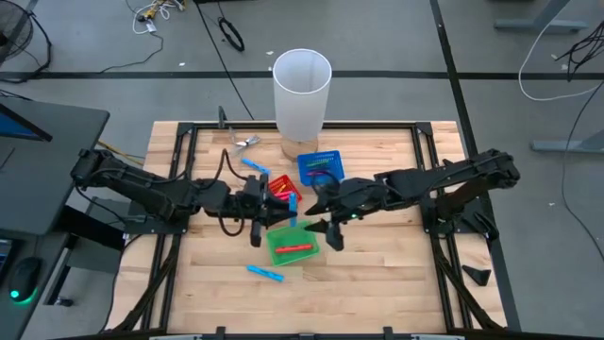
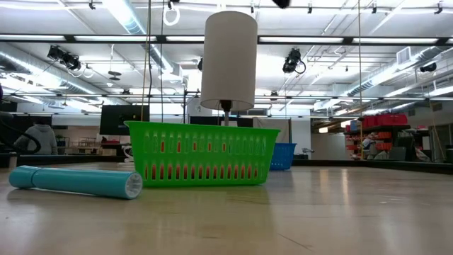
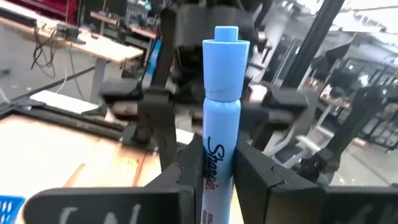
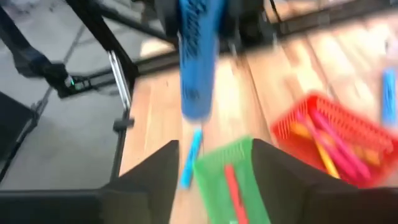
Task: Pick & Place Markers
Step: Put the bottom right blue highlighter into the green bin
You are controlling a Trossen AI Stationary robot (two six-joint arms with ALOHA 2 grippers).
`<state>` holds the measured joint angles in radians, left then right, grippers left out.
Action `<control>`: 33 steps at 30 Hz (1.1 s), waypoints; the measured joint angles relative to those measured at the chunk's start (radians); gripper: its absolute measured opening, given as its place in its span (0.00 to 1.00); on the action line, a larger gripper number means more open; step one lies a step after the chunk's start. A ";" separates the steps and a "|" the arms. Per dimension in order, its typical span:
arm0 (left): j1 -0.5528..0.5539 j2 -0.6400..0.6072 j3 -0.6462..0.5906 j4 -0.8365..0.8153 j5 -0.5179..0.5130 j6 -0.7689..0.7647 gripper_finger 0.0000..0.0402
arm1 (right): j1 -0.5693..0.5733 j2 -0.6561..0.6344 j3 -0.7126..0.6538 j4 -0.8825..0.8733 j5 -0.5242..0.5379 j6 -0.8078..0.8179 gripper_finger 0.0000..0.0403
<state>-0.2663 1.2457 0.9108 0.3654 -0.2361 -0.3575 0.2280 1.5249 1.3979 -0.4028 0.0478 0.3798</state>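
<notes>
From above, the left gripper (image 1: 269,210) and the right gripper (image 1: 326,219) meet over the middle of the table, nearly nose to nose, above the green basket (image 1: 293,247); a light blue marker (image 1: 293,205) shows between them, at the left fingertips, beside the red basket (image 1: 281,185) and short of the blue basket (image 1: 319,167); another blue marker (image 1: 265,273) lies flat on the wood near the green basket, and a third (image 1: 255,164) lies up by the red one; a red marker (image 1: 293,246) rests inside the green basket; the white cylinder (image 1: 302,93) stands at the far edge. From table height no gripper shows; a blue marker (image 2: 74,180) lies on its side left of the green basket (image 2: 202,153), long axis across the picture. The left wrist view shows the left fingers (image 3: 186,171) pinched on a blue marker (image 3: 220,118), whose capped end points off to the side of the gripper, not toward the other arm. The right wrist view shows the right fingers (image 4: 152,171) spread wide with nothing between them, and the held marker (image 4: 196,59) ahead, side-on to this gripper, with the green basket (image 4: 239,180) below and the red basket (image 4: 339,140) to one side; so the held marker lies across the line joining the two grippers, and any handover or drop into the blue basket turns on that axis.
</notes>
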 joint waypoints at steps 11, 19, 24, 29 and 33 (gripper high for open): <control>0.007 0.000 0.001 -0.284 -0.010 -0.192 0.16 | 0.008 -0.140 0.000 -0.359 0.036 -0.007 0.66; 0.068 0.013 0.001 -0.453 0.086 -0.349 0.16 | 0.008 -0.223 0.000 -0.410 0.123 -0.050 0.66; 0.103 0.074 0.050 -0.594 0.180 -0.387 0.16 | 0.008 -0.242 0.000 -0.421 0.129 -0.058 0.65; 0.124 0.215 0.212 -0.864 0.277 -0.334 0.16 | 0.008 -0.244 0.000 -0.432 0.128 -0.072 0.65; 0.133 0.335 0.339 -1.059 0.328 -0.289 0.16 | 0.008 -0.244 0.000 -0.435 0.129 -0.075 0.65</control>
<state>-0.1329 1.5808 1.2495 -0.6935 0.0918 -0.6462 0.2363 1.2808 1.3979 -0.8379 0.1763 0.3050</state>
